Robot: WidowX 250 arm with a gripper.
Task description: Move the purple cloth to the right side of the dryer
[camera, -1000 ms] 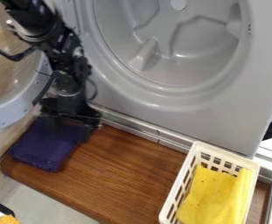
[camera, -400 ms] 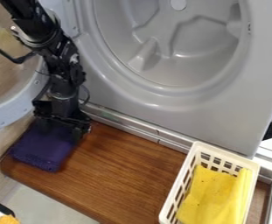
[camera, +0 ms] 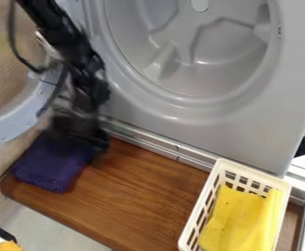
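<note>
The black gripper (camera: 79,141) hangs low at the left of the camera view, over the upper part of the purple cloth (camera: 48,165). Its lower end is blurred, and whether it touches or holds the cloth cannot be told. The folded cloth lies at the left end of the brown wooden board (camera: 138,196), its upper part hidden by the gripper. The grey dryer (camera: 207,125) stands behind the board with its drum opening facing out.
At the board's right stands a cream basket (camera: 201,206) with a yellow cloth (camera: 237,215) inside. The dryer's open round door (camera: 13,123) is at the left, close beside the arm. An orange object (camera: 9,246) shows at the bottom left corner.
The arm and gripper shifted slightly left, then back to the right with some blur. The purple cloth has stayed in place.
</note>
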